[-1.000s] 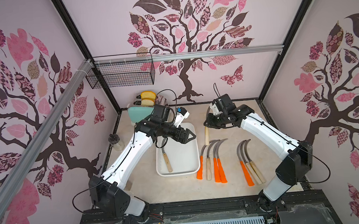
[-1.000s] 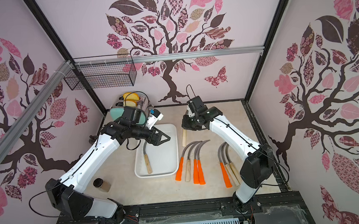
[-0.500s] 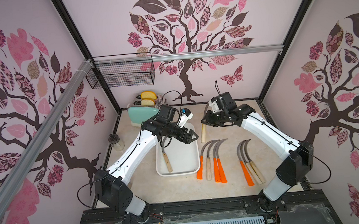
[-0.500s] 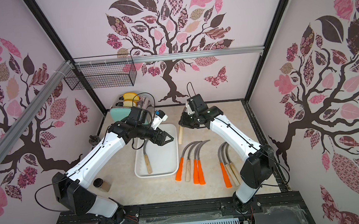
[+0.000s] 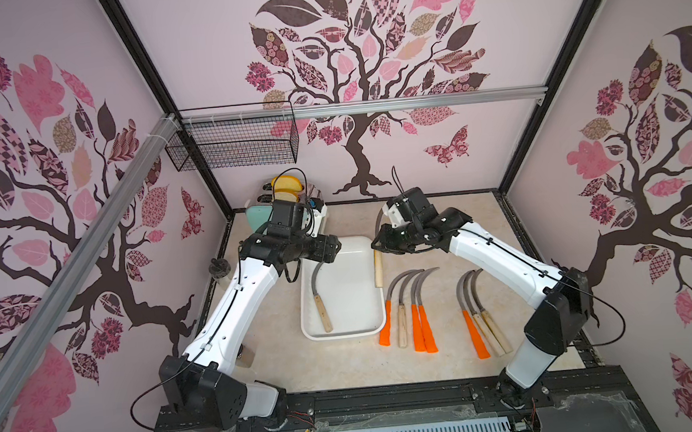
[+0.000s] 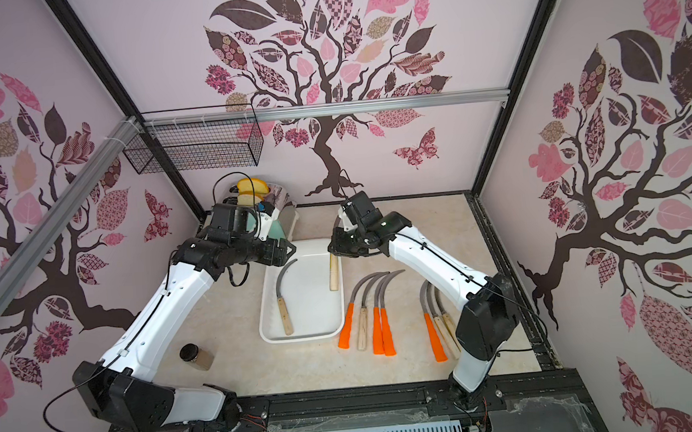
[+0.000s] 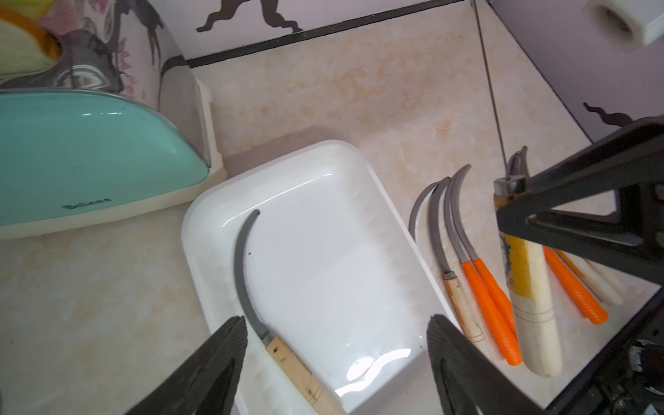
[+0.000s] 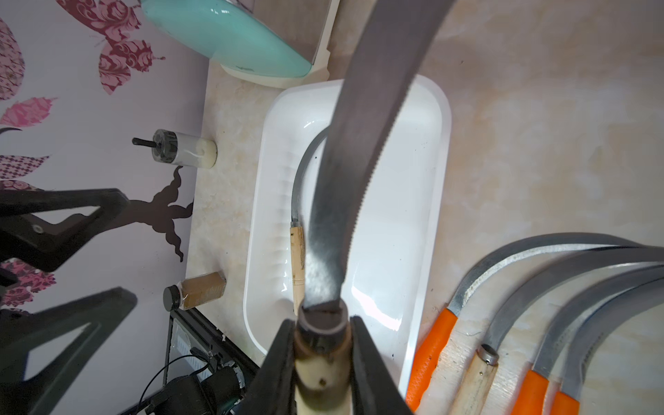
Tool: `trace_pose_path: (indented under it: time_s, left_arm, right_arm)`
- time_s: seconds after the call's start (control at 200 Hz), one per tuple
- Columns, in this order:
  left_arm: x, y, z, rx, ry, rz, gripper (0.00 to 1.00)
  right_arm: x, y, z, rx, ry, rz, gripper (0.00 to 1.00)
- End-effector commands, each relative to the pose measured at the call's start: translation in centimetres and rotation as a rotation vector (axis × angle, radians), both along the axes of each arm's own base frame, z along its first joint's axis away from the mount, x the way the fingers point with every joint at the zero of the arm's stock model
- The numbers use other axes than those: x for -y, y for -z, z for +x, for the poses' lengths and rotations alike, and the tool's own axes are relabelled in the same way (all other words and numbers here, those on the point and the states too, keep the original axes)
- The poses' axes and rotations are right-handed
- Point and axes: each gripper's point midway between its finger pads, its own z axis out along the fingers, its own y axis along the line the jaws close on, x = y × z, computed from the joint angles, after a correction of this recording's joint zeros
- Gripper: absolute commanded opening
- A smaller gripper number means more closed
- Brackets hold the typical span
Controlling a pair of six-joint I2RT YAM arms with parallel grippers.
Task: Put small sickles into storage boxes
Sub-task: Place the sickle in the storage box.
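Nearest me, seven small sickles [image 5: 417, 324] lay on the table [image 5: 346, 367] beside the white tray [image 5: 344, 334], which held a pale-handled sickle [image 5: 320, 306]. Farther out, my right gripper [image 8: 321, 334] clamped a wooden-handled sickle [image 5: 378, 269] at the tray's rim. My left gripper [image 7: 336, 319] hovered spread and empty.

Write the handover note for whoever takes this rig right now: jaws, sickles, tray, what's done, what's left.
Left gripper: jaws open, empty, above the white tray.
Right gripper: jaws shut on a wooden-handled sickle, gripped just below the blade, handle hanging down at the tray's edge on the right arm's side.
Done: one wooden-handled sickle in the tray.
Left: set the held sickle down in the tray, then move seven from the table beside it: a group of four and a group of three.
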Motion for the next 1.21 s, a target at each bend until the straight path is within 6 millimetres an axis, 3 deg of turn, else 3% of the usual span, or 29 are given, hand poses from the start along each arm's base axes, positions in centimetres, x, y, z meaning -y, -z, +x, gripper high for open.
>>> trace_pose_path:
  time_s: [0.0,0.095,0.27,0.455,0.595,0.715,0.99,1.2]
  left_arm:
    - [-1.4,0.6,-1.0,-0.002,-0.029,0.064,0.8]
    - [-1.9,1.3,-1.6,-0.017,-0.043,0.075,0.79]
    - [-2.8,2.6,-2.2,-0.057,-0.062,0.089,0.91]
    - [-3.9,3.9,-1.7,-0.158,-0.104,-0.005,0.91]
    - [-1.5,3.0,-2.7,-0.162,0.051,-0.12,0.88]
    - [0.1,2.1,-5.1,-0.181,0.201,-0.174,0.88]
    - [-0.6,2.7,-8.7,-0.201,0.333,-0.118,0.89]
    - [-1.9,2.1,-8.5,-0.195,0.298,-0.198,0.89]
  right_arm:
    - [-1.9,-0.9,0.4,0.021,-0.014,0.033,0.04]
    - [-3.4,-0.4,0.2,0.016,-0.04,0.027,0.04]
    - [-5.3,0.6,-0.2,0.003,-0.072,0.013,0.04]
    - [-6.5,1.8,-1.0,-0.013,-0.09,0.008,0.04]
    - [-7.0,2.7,-0.9,-0.029,-0.094,0.01,0.04]
    - [-7.0,3.4,-0.7,-0.035,-0.099,-0.011,0.04]
    - [-8.0,4.9,-0.4,-0.067,-0.125,-0.02,0.04]
    - [-8.7,5.7,-0.8,-0.099,-0.149,-0.03,0.04]
